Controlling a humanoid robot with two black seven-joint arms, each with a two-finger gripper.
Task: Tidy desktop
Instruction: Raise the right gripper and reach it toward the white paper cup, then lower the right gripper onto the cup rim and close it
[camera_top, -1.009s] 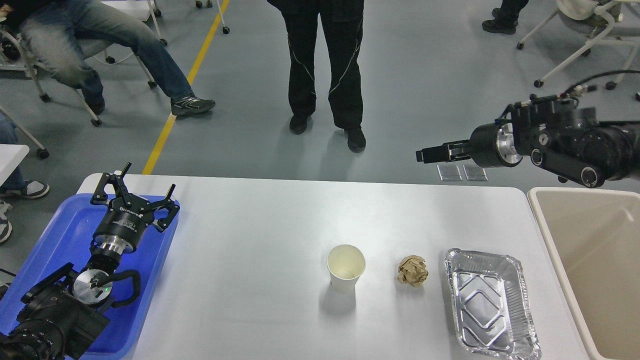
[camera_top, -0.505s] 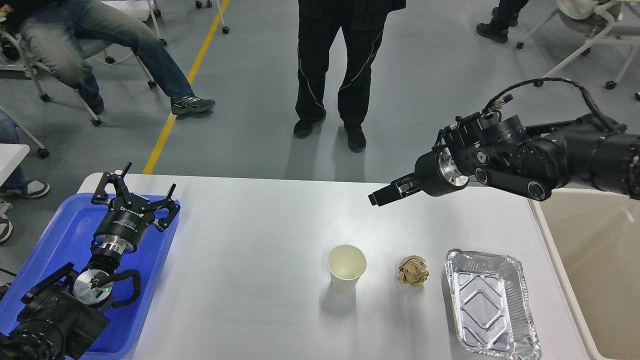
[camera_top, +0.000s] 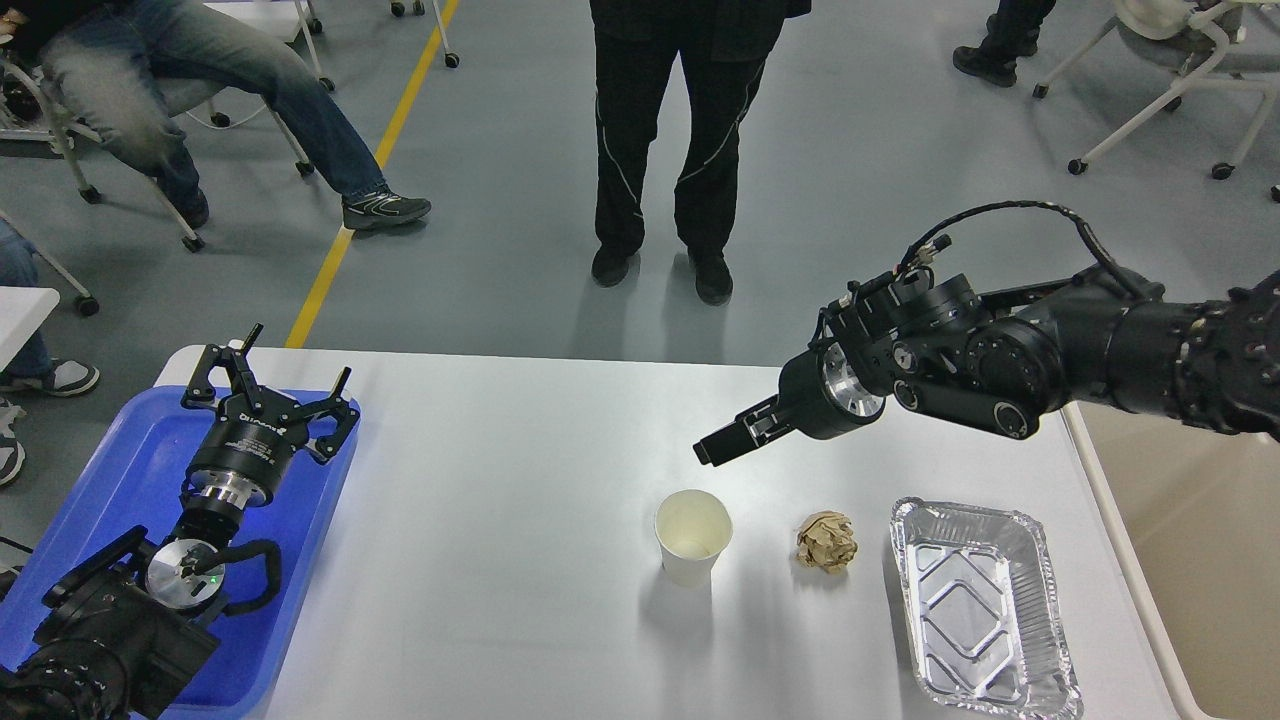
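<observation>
A grey floor with a yellow line is being shown behind the desktop (camera_top: 480, 560), the white rounded tabletop that is filling the lower part of the head view. A standing person in black trousers (camera_top: 665, 140) is being seen just beyond its far edge, and a seated person in jeans (camera_top: 190, 90) at the upper left. Near the front of the desktop, a white paper cup (camera_top: 692, 536) is being kept upright, with a crumpled brown paper ball (camera_top: 827, 541) just beside it and a foil tray (camera_top: 982, 606) further right. A blue tray (camera_top: 120, 470) is being overlapped at the desktop's left end, and a beige bin (camera_top: 1200, 560) is being seen at its right. The left gripper (camera_top: 272, 385) is being held above the blue tray with its fingers spread wide and nothing between them. The right gripper (camera_top: 722, 444) is being held in the air above and just behind the cup; its fingers are being seen as one dark shape, so their spacing cannot be told.
</observation>
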